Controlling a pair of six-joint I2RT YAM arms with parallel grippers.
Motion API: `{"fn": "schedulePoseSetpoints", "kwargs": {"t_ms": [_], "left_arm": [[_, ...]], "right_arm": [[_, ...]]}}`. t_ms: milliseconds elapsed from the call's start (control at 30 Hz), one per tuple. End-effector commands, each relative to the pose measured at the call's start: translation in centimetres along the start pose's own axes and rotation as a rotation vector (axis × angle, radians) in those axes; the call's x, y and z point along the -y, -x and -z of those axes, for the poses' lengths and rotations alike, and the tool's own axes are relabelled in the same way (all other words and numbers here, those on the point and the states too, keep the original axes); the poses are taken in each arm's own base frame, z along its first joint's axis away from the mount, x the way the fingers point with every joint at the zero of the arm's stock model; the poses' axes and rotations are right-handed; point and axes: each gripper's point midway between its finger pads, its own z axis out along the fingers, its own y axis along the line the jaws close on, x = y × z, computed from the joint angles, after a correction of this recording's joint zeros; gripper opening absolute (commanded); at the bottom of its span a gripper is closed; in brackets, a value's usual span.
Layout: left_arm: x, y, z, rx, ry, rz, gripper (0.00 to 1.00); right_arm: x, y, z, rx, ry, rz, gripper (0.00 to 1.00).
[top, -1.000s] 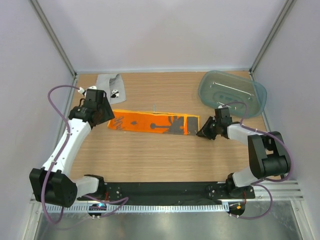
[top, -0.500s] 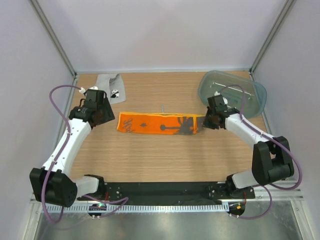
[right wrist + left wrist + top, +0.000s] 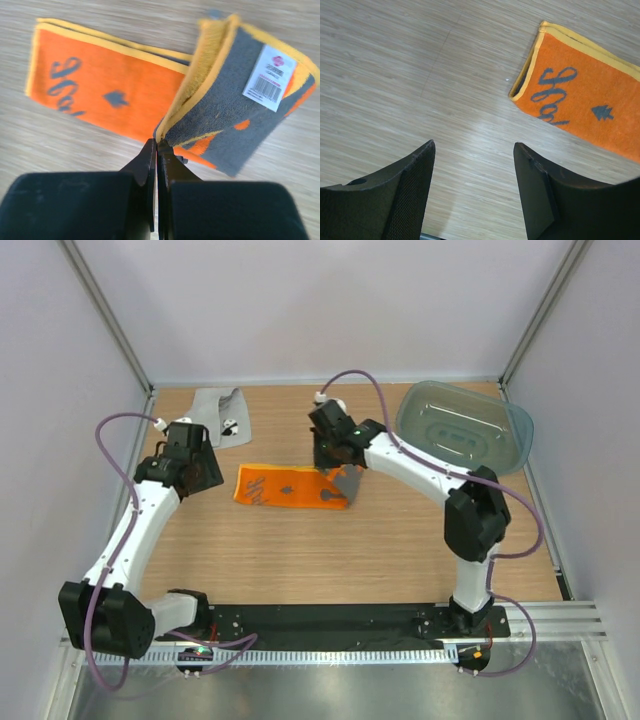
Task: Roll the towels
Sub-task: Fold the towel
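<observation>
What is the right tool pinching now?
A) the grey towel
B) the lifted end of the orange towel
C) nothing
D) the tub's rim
B: the right tool is shut on the orange towel, whose end is folded up with its grey underside showing.

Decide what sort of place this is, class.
Probably a robotics lab test cell: left arm and right arm bolted to a wooden table, plain walls around it, an orange towel and plastic tub as props.
</observation>
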Motion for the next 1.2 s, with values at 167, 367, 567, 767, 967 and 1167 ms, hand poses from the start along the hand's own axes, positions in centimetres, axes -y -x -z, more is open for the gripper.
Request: {"fn": "schedulePoseSetpoints", "kwargs": {"t_ms": [167, 367, 567, 767, 967, 1167], "left_arm": [[-1.4, 0.9, 0.8, 0.077, 0.03, 0.038, 0.65], [-1.5, 0.8, 0.9, 0.08, 0.031, 0.045, 0.64], [-1.5, 0.8, 0.9, 0.08, 0.029, 0.049, 0.64], [-1.5, 0.7, 0.8, 0.077, 0.027, 0.045, 0.64], [-1.6, 0.8, 0.9, 0.081, 0.033, 0.047, 0.64], [-1.8, 0.8, 0.9, 0.082, 0.041, 0.047, 0.64]], "right_arm": [[-11.6, 3.1, -1.2, 0.04, 0.176, 0.028, 0.01], [-16.0, 2.5, -2.4, 0.022, 0.257, 0.022, 0.01], [-18.3, 2.0, -3.0, 0.023, 0.318, 0.003, 0.01], [-20.4, 0.9, -4.0, 0.012, 0.361, 0.001, 0.01], [-22.4, -1.1, -6.4, 0.015, 0.397, -0.005, 0.02], [-22.0, -5.8, -9.9, -0.08, 0.407, -0.019, 0.49]]}}
